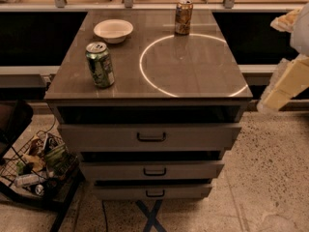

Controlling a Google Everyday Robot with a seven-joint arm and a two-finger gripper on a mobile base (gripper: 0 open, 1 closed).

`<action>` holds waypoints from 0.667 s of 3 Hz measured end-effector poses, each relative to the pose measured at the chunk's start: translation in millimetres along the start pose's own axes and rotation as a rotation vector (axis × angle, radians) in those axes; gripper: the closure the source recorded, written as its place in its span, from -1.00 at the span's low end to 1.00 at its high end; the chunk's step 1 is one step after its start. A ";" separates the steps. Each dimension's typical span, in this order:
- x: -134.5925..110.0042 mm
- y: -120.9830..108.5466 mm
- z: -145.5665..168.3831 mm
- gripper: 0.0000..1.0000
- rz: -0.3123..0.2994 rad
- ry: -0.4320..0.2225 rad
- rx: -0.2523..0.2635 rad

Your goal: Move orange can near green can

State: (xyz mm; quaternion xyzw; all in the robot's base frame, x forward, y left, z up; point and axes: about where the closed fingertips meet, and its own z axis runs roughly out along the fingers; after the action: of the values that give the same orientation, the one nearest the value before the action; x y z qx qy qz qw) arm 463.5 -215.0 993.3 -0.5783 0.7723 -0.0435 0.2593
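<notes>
The orange can [183,17] stands well apart from the gripper [285,83], off to the gripper's left and farther back, at the far edge of the cabinet top [193,66]. Nothing touches the can. It is upright, with its long axis vertical, its silver top and pull tab facing up and its mottled brown-gold label facing the camera. Its base sits just at the far arc of a thin white ring [141,64] marked on the surface.

The gripper shows as a pale cream shape at the right border of the view, beyond the right side of the cabinet and lower than the tabletop's far edge, partly cut off by the frame. Whether it is parted or closed cannot be told, and it holds nothing that can be made out.

The green can [100,65] is farther still from the gripper, on the left part of the top towards the front, outside the ring. It is upright too, and well apart from the orange can. A shallow white bowl [113,31] sits behind the green can, to the left of the orange can and touching neither.

Below the top are three drawers [96,137] with dark handles, each pulled slightly out. On the speckled floor [270,178] at the far left is a wire basket [38,168] filled with clutter.
</notes>
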 end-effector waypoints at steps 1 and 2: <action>-15.0 -32.0 10.2 -1.00 0.007 -0.213 0.083; -44.5 -74.3 14.6 -1.00 -0.002 -0.454 0.196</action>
State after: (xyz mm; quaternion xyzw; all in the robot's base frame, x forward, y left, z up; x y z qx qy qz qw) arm 543.5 -195.2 1023.6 -0.5462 0.6857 0.0126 0.4810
